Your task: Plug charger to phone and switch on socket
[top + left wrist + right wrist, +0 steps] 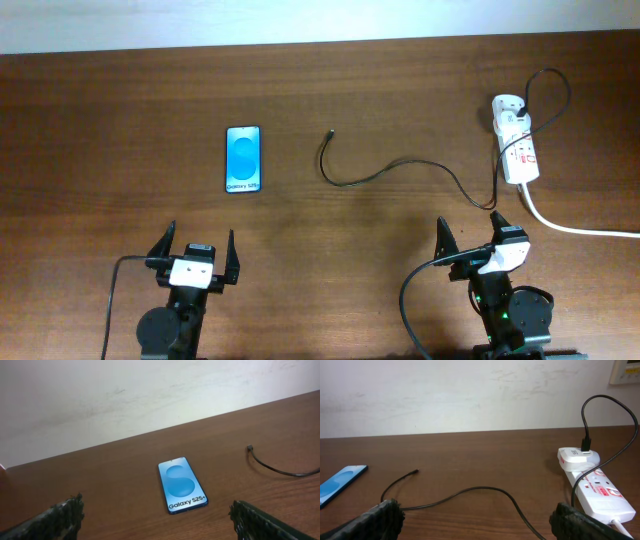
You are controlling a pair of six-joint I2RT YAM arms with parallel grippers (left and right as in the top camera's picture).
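Left end effector and right end effector gape wide, empty, at bottom, with one Galaxy S25+ phone centre-left, one black charger cable mid-frame, one white power strip upper right.

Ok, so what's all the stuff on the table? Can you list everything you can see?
phone: one, black frame with blue lit screen, flat, left of the middle.
charger: one, thin black cable, from the plug block to a free tip right of the phone, not touching it.
socket: one, white with red marks, far right.
plug block: one, white, on the socket's far end.
thick cord: one, white, from the socket toward the right edge.
table: one, brown wood.
wall: white, behind.
left tool: one, black, open, empty, near the phone.
right tool: one, black, open, empty, near the socket.
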